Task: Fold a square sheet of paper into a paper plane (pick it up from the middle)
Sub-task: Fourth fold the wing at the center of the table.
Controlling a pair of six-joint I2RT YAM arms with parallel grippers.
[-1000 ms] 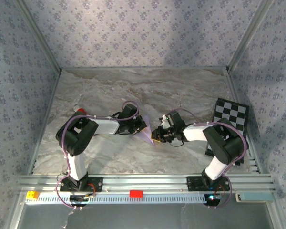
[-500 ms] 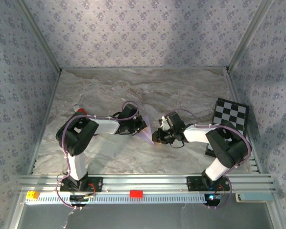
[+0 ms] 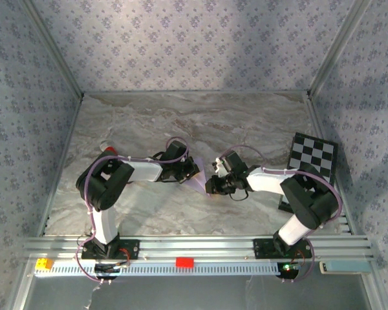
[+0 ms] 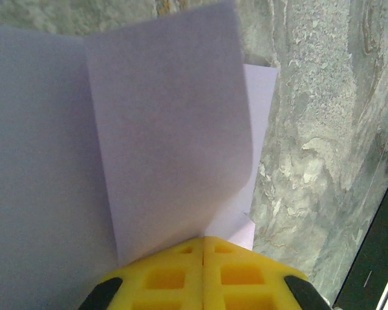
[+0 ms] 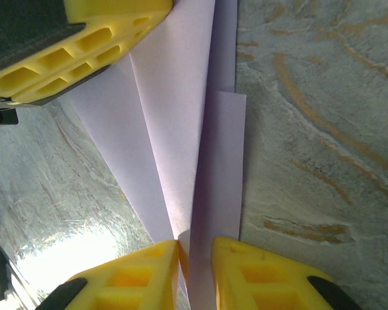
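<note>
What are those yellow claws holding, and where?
The folded pale lilac paper plane: left gripper pinches its wide end; right gripper straddles the pointed end, grip unclear.

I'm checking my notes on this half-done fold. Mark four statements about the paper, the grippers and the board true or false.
1. The left gripper is shut on the lilac paper. True.
2. The checkered board lies at the left side of the table. False: it lies at the right side.
3. The paper is a flat, unfolded square. False: it shows creases and folded flaps.
4. The right gripper has paper between its fingers. True.
</note>
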